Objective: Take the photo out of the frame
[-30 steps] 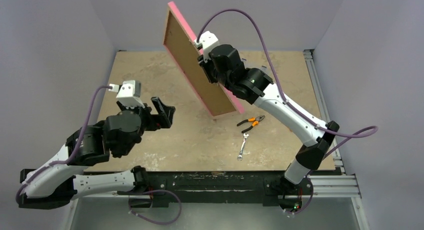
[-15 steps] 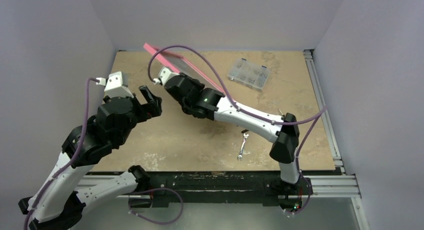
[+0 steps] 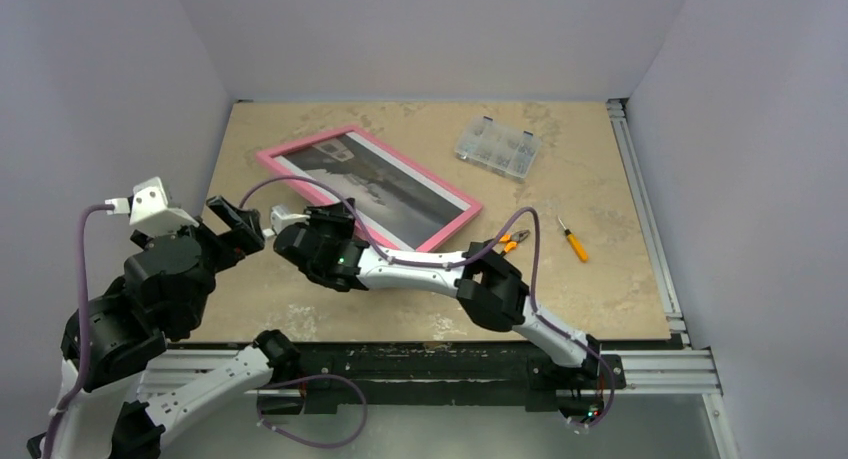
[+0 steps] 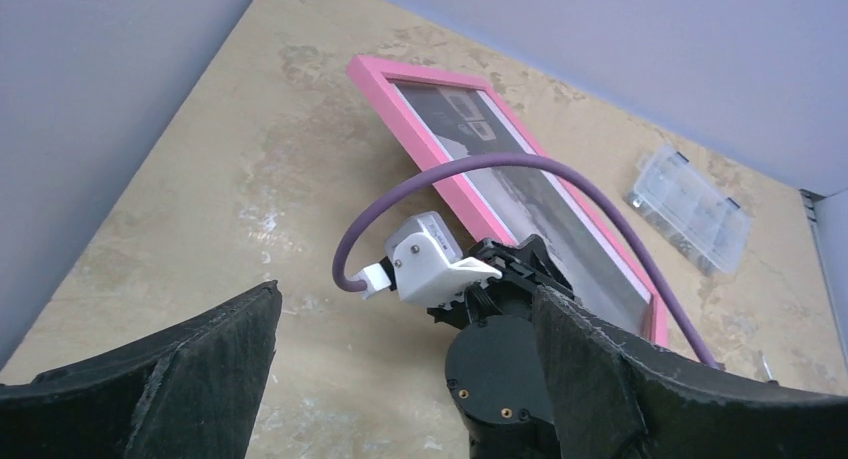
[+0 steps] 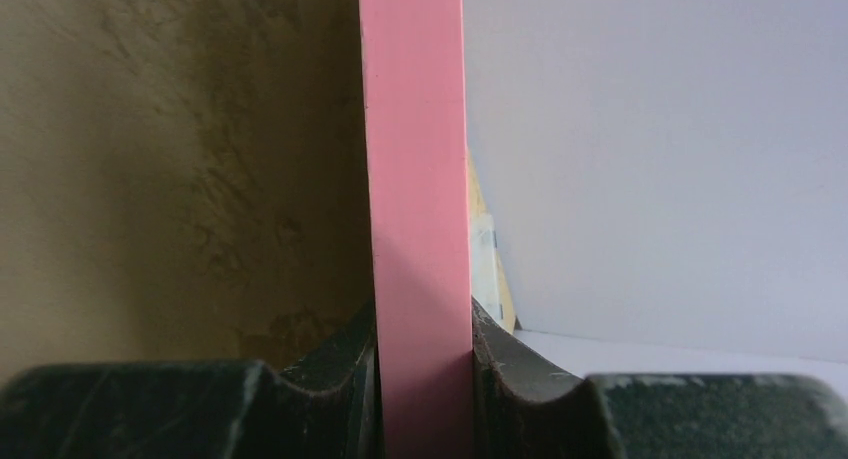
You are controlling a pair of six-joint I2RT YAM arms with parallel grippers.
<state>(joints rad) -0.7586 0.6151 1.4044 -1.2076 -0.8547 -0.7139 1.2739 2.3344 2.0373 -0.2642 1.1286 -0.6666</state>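
Enclosing tan table (image 3: pixel 600 164), framed photo (image 3: pixel 380 184), lilac walls (image 3: pixel 430 29)

Soft, even light, faint shadows. Right wrist view dim at 9 o'clock, right pincer (image 5: pixel 420 351) blurred at 6 o'clock.

Top view: fixed high behind the arm bases, facing down and forward, far enough to take in the whole table (image 3: pixel 620 279). Left wrist view: raised over the table's near left side, looking out between left fingers (image 4: pixel 170 379) across to the frame (image 4: pixel 425 149) and right arm (image 4: pixel 500 369), both shared with the top view. Right wrist view: hard against the frame (image 5: pixel 415 179) edge, between right fingers (image 5: pixel 150 409).
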